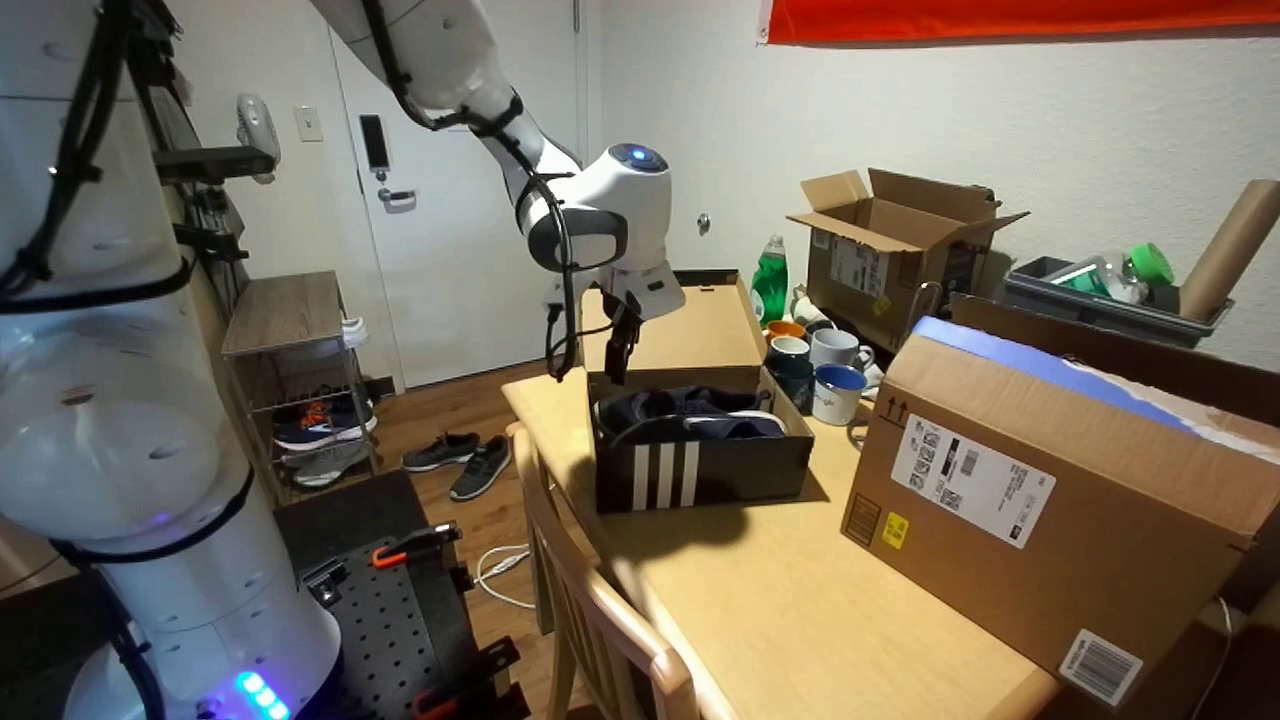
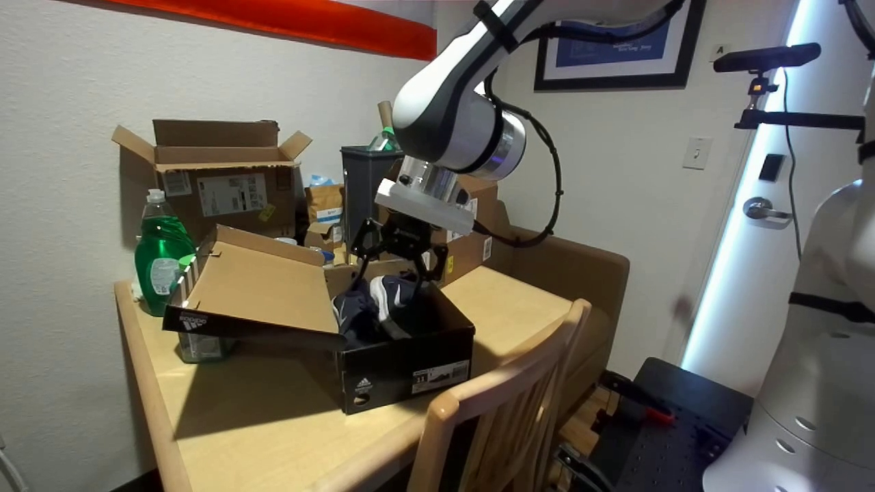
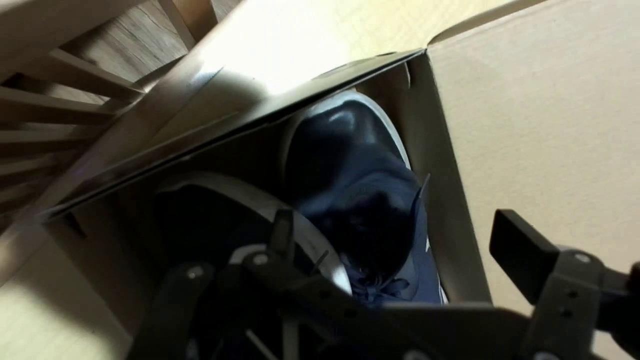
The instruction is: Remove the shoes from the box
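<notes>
Two dark navy shoes with whitish soles lie in the black box, whose side has three white stripes. In the wrist view one shoe lies along the hinge wall. The other shoe leans beside it, partly covered by the gripper. A tan lid flap is folded back from the box, also visible in an exterior view. My gripper is wide open over the hinge side, with one finger in front of the leaning shoe and the other finger in front of the lid. Nothing is gripped; contact is unclear.
Several mugs and a green soap bottle stand behind the box. A large brown carton occupies one table side, and a carton with raised flaps stands against the wall. A wooden chair stands at the table's edge.
</notes>
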{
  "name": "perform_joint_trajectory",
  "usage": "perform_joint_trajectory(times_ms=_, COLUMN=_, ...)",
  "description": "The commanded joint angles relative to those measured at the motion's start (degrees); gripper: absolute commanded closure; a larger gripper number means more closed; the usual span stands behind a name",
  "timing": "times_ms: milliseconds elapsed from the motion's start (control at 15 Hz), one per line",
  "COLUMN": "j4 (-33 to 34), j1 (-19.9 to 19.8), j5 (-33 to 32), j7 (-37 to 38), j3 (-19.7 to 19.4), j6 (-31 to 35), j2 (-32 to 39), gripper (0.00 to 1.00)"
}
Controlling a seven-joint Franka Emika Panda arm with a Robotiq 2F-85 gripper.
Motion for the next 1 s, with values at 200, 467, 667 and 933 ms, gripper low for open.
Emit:
perform_joint_trajectory(times_ms=200, j4=5.3, j1=-0.3, j5=-1.5, j7=0.6, j3=-0.2, j6=-7.2, j2=0.9, gripper=0.0)
perform_joint_trajectory(times_ms=467, j4=7.8, j1=-0.6, j5=-1.0, j7=-0.4, j3=-0.3, j6=-8.9, j2=2.8, gripper=0.0)
perform_joint_trajectory(times_ms=667, j4=9.0, j1=-0.8, j5=-0.6, j7=-0.9, j3=-0.5, j6=-9.6, j2=4.1, gripper=0.0)
perform_joint_trajectory(times_ms=933, j4=10.0, j1=-1.1, j5=-0.4, j7=-1.2, j3=-0.8, j6=-10.0, j2=5.5, gripper=0.0)
